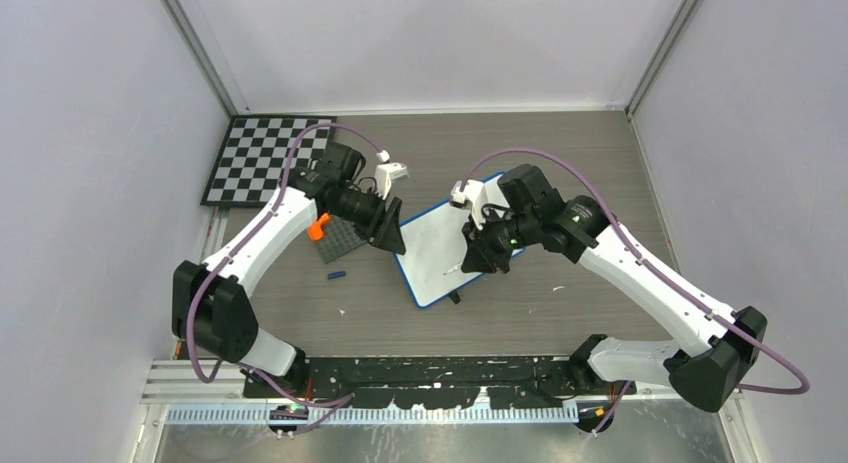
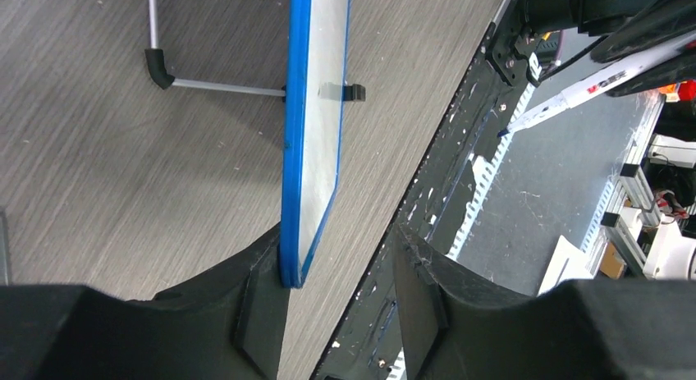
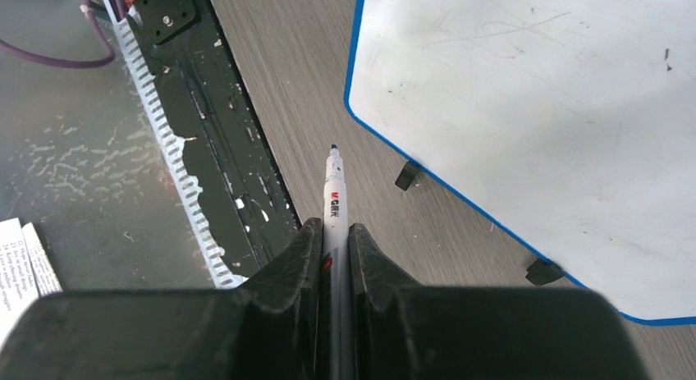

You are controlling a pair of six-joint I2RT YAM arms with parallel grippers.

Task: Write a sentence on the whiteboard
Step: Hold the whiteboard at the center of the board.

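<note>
The right gripper (image 3: pixel 335 228) clamps an uncapped marker (image 3: pixel 334 187), its tip in the air, pointing to one side of the whiteboard (image 3: pixel 533 109), which sits mid-table (image 1: pixel 560 323) with nothing written, while the left gripper (image 2: pixel 335 236) straddles its rim, jaws wide, one finger touching, probably to steady it.

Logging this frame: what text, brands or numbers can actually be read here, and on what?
"M G": red print on the marker held in the right end effector; later characters blurred.
Paper sheets at the right wrist view's lower left: printed lines, too small to read.
Whiteboard: no writing, only faint smears.
</note>
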